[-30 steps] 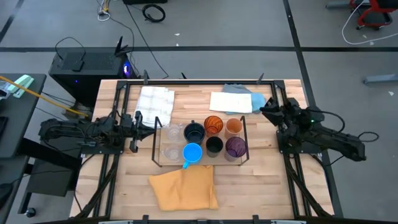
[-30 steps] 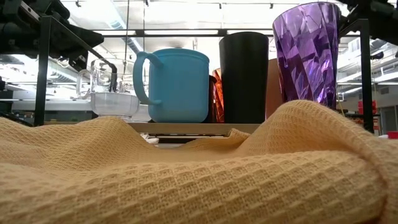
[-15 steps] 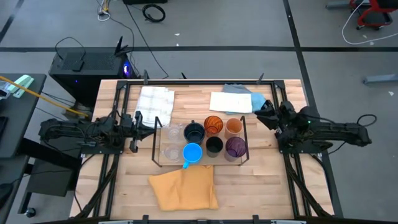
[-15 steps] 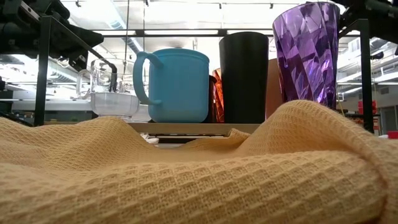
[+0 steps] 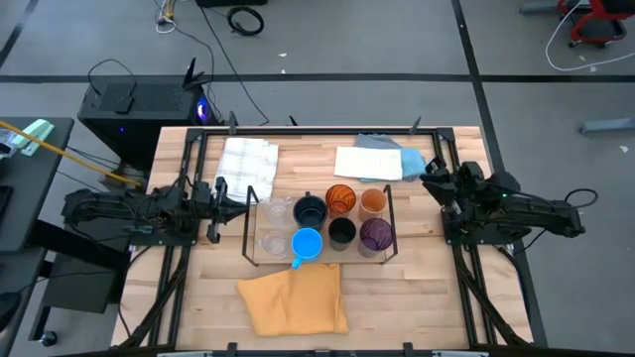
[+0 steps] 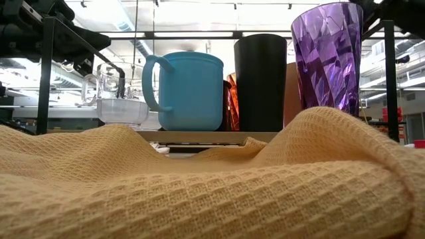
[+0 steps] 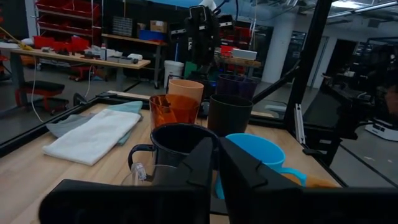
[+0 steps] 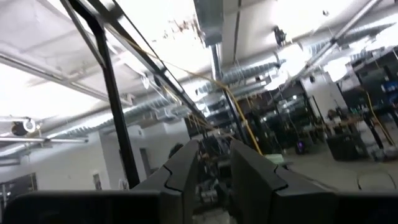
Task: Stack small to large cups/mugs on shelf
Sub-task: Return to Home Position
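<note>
The shelf [image 5: 260,260], a low wood board in a black wire frame, stands mid-table with the cups upright on it. They are two clear glasses [image 5: 274,226], a navy mug [image 5: 310,211], a blue mug [image 5: 307,244], two orange cups [image 5: 355,200], a black cup [image 5: 342,232] and a purple cup [image 5: 375,234]. My left gripper [image 5: 241,201] is shut, level, just left of the shelf and pointing at the navy mug [image 7: 180,146]. My right gripper [image 5: 427,179] hovers right of the shelf, open, tipped upward, with nothing between its fingers [image 8: 186,165].
A yellow waffle cloth [image 5: 295,300] lies bunched near the front edge and fills the low view's foreground [image 6: 199,186]. A white folded cloth [image 5: 246,157] and a white and blue cloth [image 5: 379,161] lie at the far side. Black frame rails [image 5: 194,178] run along both table sides.
My right arm has shifted only slightly over the table's right side. Its gripper stays right of the shelf. The cups stand as before.
</note>
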You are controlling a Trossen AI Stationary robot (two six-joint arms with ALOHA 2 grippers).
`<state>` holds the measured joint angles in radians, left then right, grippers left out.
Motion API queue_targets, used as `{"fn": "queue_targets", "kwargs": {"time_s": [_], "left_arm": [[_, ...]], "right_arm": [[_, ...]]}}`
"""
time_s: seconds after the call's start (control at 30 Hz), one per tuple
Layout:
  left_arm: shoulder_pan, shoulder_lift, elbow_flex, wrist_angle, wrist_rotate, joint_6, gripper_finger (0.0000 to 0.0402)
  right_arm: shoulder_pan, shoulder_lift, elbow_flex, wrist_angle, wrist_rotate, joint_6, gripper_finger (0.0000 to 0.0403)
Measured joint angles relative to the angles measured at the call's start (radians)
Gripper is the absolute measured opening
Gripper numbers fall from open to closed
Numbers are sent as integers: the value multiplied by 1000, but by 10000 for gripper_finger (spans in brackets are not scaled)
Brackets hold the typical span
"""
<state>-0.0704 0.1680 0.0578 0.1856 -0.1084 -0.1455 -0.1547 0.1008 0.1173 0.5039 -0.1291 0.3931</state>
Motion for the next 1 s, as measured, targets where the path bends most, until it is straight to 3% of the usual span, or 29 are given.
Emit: {"fn": "queue_targets", "kwargs": {"time_s": [0.2, 0.53, 0.83, 1.0], "left_arm": [[0, 0, 0, 0, 0, 0, 32], [0, 0, 0, -1, 0, 0, 21], [0, 0, 0, 0, 0, 0, 36], [0, 0, 0, 0, 0, 0, 33]], "right_arm": [[0, -98, 0, -71, -1, -5, 93], [0, -100, 0, -277, -13, -29, 89], [0, -100, -7, -343, 2, -106, 64], [0, -101, -53, -293, 2, -89, 51]]}}
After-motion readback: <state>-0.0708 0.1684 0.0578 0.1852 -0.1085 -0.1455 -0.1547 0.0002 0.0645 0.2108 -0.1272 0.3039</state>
